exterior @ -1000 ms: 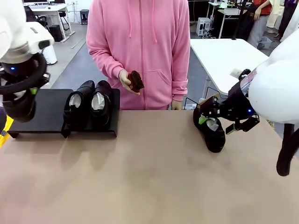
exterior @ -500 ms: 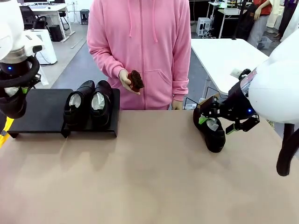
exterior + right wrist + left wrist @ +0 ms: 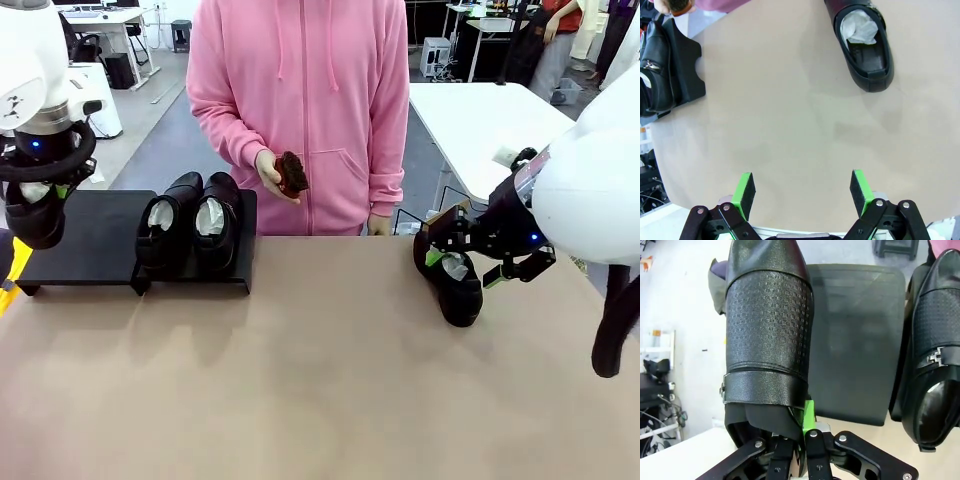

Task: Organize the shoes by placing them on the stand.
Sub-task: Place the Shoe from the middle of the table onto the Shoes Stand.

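Presently left arm hangs over stand's (image 3: pixel 855 340) left platform, left gripper (image 3: pixel 800 427) pinching heel of shoe (image 3: pixel 767 325) dangling below. Right gripper (image 3: pixel 802 187) spread wide, hovering above tabletop (image 3: pixel 790 125) near another shoe (image 3: pixel 862 40) lying there.

Bright, open workshop room seen across a wide beige matte tabletop (image 3: pixel 330 400).

Beyond the tabletop, a smooth grey floor (image 3: pixel 170 140) runs to the far end of the room. There a white rectangular desk (image 3: pixel 105 17) stands at the left, with a small black stool (image 3: pixel 180 33) near it on the right. A large white rectangular table (image 3: pixel 480 120) sits at the right, close to the tabletop's far edge (something small lies on it, too small to identify). A pale box-shaped unit (image 3: pixel 435 55) stands on the floor past that table. The light is even and comes from above, leaving only soft shadows on the beige surface.
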Robot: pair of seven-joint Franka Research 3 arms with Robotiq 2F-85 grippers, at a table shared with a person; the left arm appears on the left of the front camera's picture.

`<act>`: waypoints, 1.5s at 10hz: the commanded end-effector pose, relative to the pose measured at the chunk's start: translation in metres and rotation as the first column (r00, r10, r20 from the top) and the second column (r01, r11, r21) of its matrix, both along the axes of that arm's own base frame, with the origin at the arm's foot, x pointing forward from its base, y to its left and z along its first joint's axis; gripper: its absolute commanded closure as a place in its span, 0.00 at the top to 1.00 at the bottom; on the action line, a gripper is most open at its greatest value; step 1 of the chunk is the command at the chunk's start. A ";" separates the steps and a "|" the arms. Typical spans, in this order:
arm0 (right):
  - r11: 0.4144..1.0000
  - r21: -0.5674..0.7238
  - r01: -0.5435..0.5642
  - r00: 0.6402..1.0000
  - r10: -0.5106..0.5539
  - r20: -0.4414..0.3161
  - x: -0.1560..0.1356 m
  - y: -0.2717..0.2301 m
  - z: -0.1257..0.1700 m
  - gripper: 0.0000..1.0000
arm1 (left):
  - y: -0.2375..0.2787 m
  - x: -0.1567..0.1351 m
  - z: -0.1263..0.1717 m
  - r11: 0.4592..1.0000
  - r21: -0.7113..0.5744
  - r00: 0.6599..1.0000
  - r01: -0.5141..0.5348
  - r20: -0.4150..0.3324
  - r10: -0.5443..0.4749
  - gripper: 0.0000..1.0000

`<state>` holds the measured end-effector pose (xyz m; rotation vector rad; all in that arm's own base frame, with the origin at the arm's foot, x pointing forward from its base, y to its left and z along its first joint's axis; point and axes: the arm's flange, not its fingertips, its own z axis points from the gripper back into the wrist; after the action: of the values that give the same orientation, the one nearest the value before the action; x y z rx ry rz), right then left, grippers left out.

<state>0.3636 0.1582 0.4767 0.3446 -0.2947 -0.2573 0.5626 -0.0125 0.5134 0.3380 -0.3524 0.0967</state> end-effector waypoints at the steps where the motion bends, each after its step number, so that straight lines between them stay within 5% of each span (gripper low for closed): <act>1: 1.000 0.012 -0.022 1.000 0.022 0.007 0.003 -0.001 0.002 1.00 | 0.001 -0.009 0.006 1.000 0.002 1.000 0.006 0.025 -0.006 0.00; 6: 1.000 0.012 -0.022 1.000 0.022 0.007 0.003 -0.001 0.002 1.00 | -0.003 -0.003 0.003 1.000 0.000 1.000 0.005 0.005 -0.005 0.00; 8: 1.000 0.012 -0.022 1.000 0.022 0.007 0.003 -0.001 0.002 1.00 | -0.009 -0.005 -0.010 0.995 0.080 0.996 -0.063 0.071 0.058 0.00; 9: 1.000 0.012 -0.022 1.000 0.022 0.007 0.003 -0.001 0.002 1.00 | -0.003 -0.002 -0.015 0.997 0.056 0.998 -0.050 0.026 0.049 0.00; 15: 1.000 0.012 -0.022 1.000 0.022 0.007 0.003 -0.001 0.002 1.00 | 0.010 -0.001 -0.049 0.992 0.128 0.980 0.019 0.192 -0.044 0.00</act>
<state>0.3636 0.1582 0.4767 0.3446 -0.2947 -0.2570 0.5657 -0.0093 0.4741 0.4198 -0.4854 0.0835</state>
